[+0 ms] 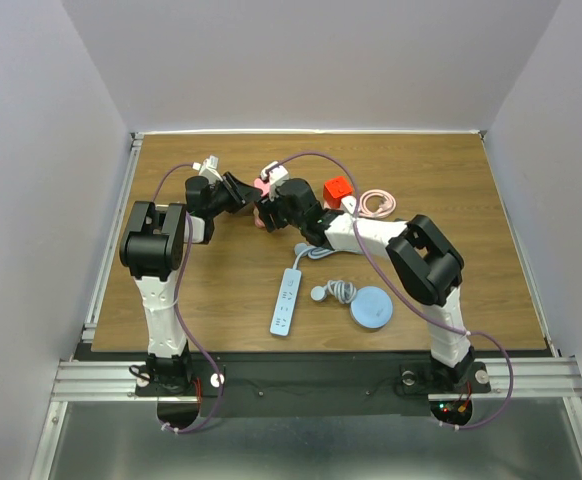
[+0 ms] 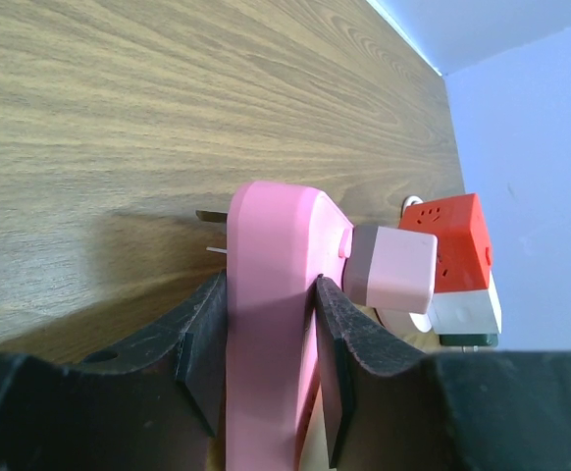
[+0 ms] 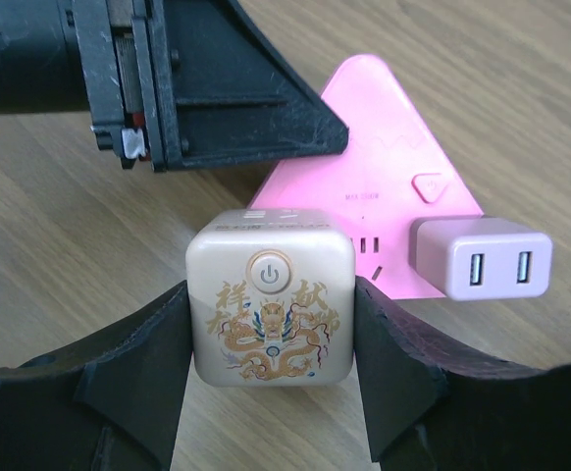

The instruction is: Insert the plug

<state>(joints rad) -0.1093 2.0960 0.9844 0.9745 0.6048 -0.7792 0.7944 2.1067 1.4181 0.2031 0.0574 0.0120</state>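
Note:
My left gripper is shut on the edges of a pink triangular socket adapter and holds it up on edge just over the wooden table. A pale pink USB charger is plugged into its face. My right gripper is shut on a cream cube plug with a gold dragon print and a power button. The cube sits against the adapter's face, left of the charger. Its prongs are hidden. In the top view both grippers meet at the adapter at the table's back centre.
A red-and-white cube socket and a coiled pink cable lie right of the grippers. A white power strip, a grey coiled cord and a blue disc lie nearer the front.

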